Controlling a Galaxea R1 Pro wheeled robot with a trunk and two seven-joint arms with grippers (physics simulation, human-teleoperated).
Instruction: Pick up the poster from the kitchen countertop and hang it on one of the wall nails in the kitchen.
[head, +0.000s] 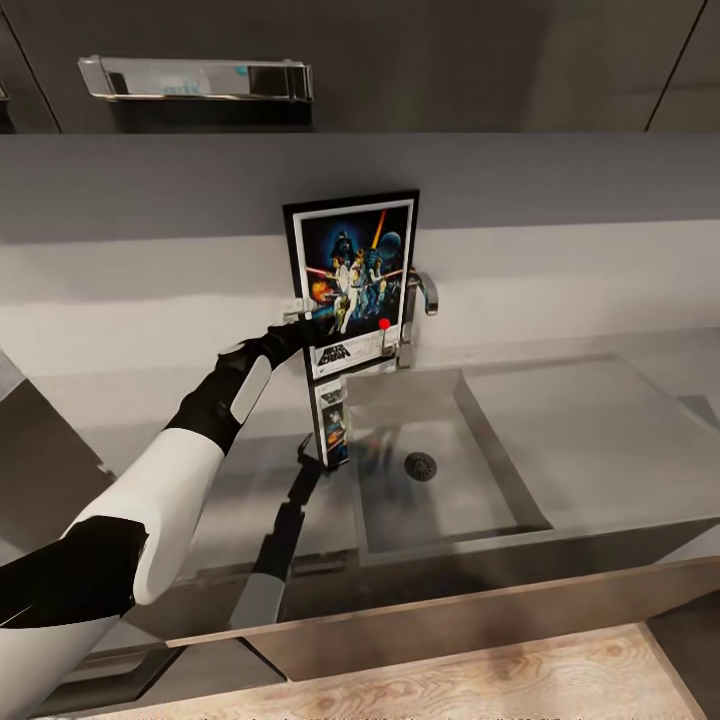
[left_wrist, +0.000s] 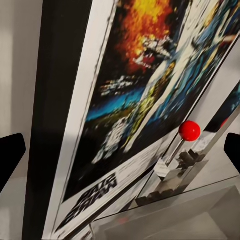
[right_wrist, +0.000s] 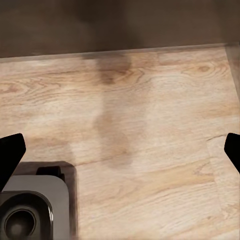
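Note:
The poster, black-framed with a white border and blue Star Wars art, stands upright on the kitchen countertop against the back wall, just behind the sink's left corner. My left gripper reaches its lower left edge. In the left wrist view the poster is very close, and the left gripper is open, its dark fingertips far apart on either side of the frame. My right gripper hangs open over the wooden floor.
The inset sink lies right of the poster, with the chrome tap and its red-knobbed lever close beside the frame. A wall cabinet with a metal handle hangs overhead. The robot's base is below the right gripper.

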